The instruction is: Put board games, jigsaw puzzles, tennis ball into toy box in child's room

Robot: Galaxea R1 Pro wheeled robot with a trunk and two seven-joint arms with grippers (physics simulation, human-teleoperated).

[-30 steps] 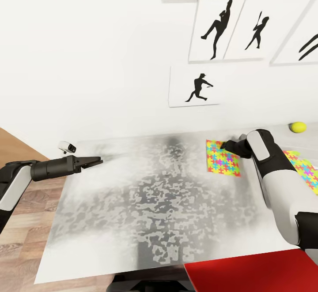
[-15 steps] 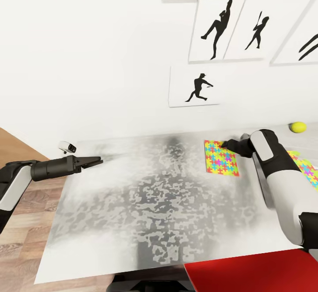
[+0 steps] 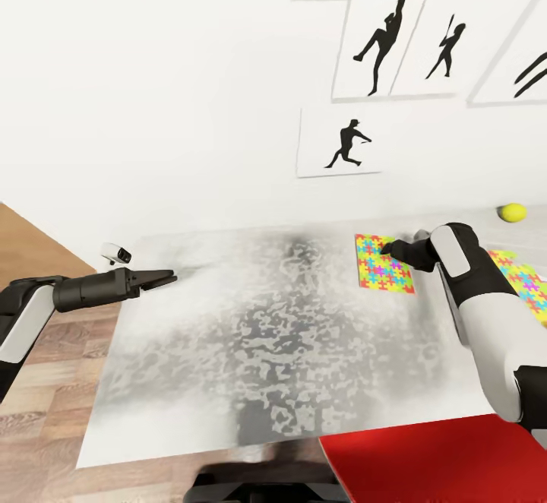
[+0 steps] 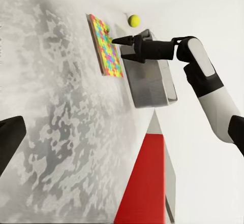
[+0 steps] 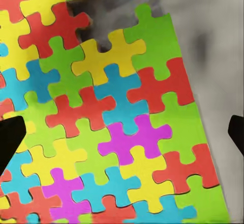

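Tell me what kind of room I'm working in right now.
Most likely a child's bedroom or playroom. Colourful jigsaw puzzles lie on a pale table, a tennis ball sits near the wall, and black sports silhouette posters hang above. A grey toy box stands beside the puzzle.

Table (image 3: pixel 251 351): before the wall
Near jigsaw puzzle (image 3: pixel 384 264): on the table, right of centre
Second jigsaw puzzle (image 3: pixel 524 279): further right
Tennis ball (image 3: pixel 513 213): behind the second puzzle
Toy box (image 4: pixel 150 79): just beside the near puzzle

The jigsaw puzzle (image 3: pixel 384 264) is a yellow, pink, blue, green and red interlocking patchwork on the mottled grey-white table (image 3: pixel 251 336); the tennis ball (image 3: pixel 513 213) is yellow-green.
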